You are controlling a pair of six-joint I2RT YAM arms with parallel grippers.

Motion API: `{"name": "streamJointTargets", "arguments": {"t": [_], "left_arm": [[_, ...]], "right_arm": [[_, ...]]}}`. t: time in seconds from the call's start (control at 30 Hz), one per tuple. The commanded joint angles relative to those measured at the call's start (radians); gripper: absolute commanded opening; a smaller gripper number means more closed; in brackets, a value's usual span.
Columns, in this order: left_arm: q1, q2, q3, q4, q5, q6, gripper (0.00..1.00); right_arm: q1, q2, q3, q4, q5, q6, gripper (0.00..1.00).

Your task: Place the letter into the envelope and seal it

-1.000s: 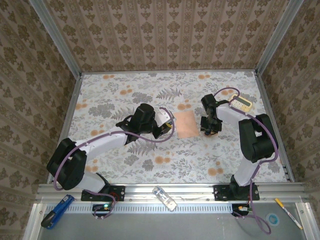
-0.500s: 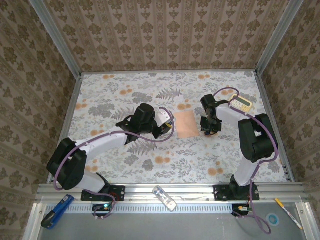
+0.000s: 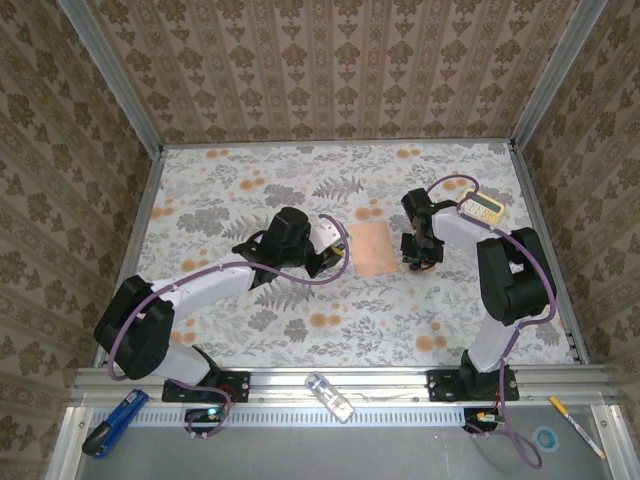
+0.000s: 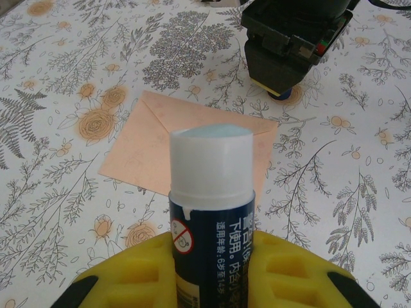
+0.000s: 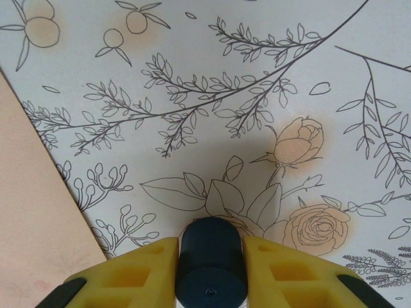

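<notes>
Two grippers flank the envelope [image 3: 366, 248], flat on the floral tablecloth [image 3: 250, 190]. Left of it, the left gripper [image 4: 212, 247] clamps an uncapped glue stick [image 4: 212, 173]. Right of it, the right gripper [image 5: 210, 247] pinches a dark cap [image 5: 210, 273]. Sealing seems in hand, the letter presumably inside; next, glue must meet the flap. Patterned walls [image 3: 320, 70] rise beyond the envelope.

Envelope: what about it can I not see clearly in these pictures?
- Left wrist: whether the letter is inside the envelope; its own paper would hide it.
- Left wrist: the flap's tip, behind the glue stick; glued or only folded, I cannot tell.
- Right wrist: most of the envelope, cut off by the left edge.
- Top external: its fold lines, too small.
</notes>
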Motion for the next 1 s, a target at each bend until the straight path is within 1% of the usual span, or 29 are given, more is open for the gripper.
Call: {"name": "streamJointTargets", "arguments": {"t": [0.0,0.33,0.6,0.73,0.83,0.97], "left_arm": [[-0.006,0.012,0.027,0.003,0.026,-0.012,0.03],[-0.006,0.022,0.030,0.002,0.044,-0.017,0.03],[-0.005,0.032,0.033,-0.005,0.067,-0.014,0.03],[-0.006,0.049,0.040,-0.031,0.108,0.002,0.03],[-0.006,0.069,0.056,-0.064,0.150,0.024,0.02],[-0.006,0.102,0.086,-0.122,0.197,0.058,0.00]], "right_arm": [[0.007,-0.034,0.022,-0.039,0.011,-0.004,0.29],[0.003,-0.081,0.041,-0.062,-0.031,-0.003,0.29],[-0.001,-0.045,0.047,-0.050,-0.068,-0.005,0.29],[-0.006,-0.038,0.057,-0.050,-0.102,-0.010,0.28],[-0.017,-0.038,0.073,-0.061,-0.154,-0.027,0.28],[-0.051,-0.035,0.091,-0.073,-0.322,-0.060,0.28]]}}
